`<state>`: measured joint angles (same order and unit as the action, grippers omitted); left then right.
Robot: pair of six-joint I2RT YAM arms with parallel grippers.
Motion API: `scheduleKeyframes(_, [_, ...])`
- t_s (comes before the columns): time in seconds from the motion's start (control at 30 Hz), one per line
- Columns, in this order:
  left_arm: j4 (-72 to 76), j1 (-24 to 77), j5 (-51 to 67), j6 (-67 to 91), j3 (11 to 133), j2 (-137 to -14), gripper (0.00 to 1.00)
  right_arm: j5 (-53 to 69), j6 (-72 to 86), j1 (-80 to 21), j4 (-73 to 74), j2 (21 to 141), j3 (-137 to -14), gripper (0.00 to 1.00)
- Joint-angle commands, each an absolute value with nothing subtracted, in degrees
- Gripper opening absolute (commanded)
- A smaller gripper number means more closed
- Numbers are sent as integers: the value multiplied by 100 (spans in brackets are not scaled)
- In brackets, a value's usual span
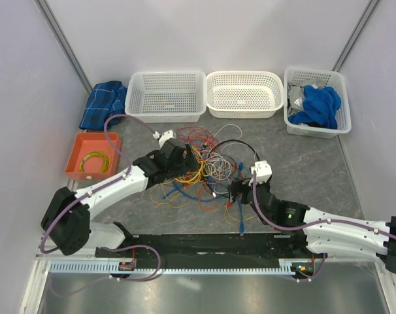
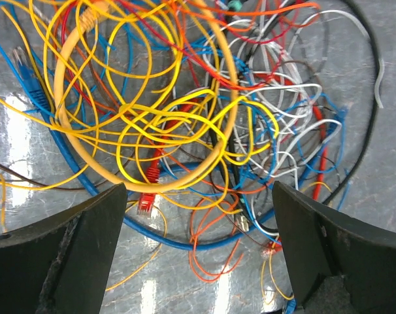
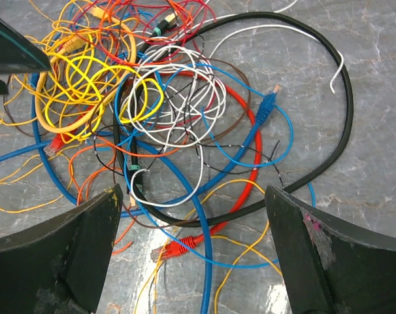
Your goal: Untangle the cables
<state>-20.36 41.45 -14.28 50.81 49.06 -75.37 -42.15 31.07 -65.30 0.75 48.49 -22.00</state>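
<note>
My left gripper (image 2: 198, 196) stands wide open with nothing between its fingers (image 2: 74, 248). It hangs over the left part of the cables (image 2: 185, 118). Yellow and orange loops lie straight ahead of my fingertips, and a red plug (image 2: 146, 203) sits just beside the left finger. Well off to that gripper's left is an orange tray (image 1: 80, 145) holding a yellow coil (image 1: 93, 161).

My right gripper (image 3: 193, 196) is also spread wide and holds nothing. White and grey coils and a blue plug (image 3: 266, 104) lie ahead of it, and the thick black loop (image 3: 345, 98) curves to its right. A second red plug (image 3: 178, 247) lies between its fingers on the table (image 3: 381, 52). Any print on the plugs is too small to read.
</note>
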Motion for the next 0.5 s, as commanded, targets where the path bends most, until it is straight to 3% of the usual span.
scheduleKeyframes(0.0, [-1610,3990,-1318,5598,5089,-7848,97,-4482,3778,-6548,544,4475,-2206,98])
scheduleKeyframes(0.13, [-1292,3841,-1379,5915,5211,-8208,87,-4307,3841,-6539,738,4140,-2215,98])
scheduleKeyframes(0.2, [-1213,3780,-1476,5976,5317,-8437,72,-4315,3858,-6539,870,3965,-2197,98])
scheduleKeyframes(0.27, [-1046,3700,-1511,5915,5475,-8708,48,-4429,3885,-6539,931,3876,-2119,98])
scheduleKeyframes(0.37, [-1133,3481,-1232,5915,5791,-9217,45,-4535,3894,-6548,958,3771,-2074,98])
scheduleKeyframes(0.47, [-1222,3358,-977,6020,5950,-9483,51,-4526,3920,-6548,958,3788,-2109,98])
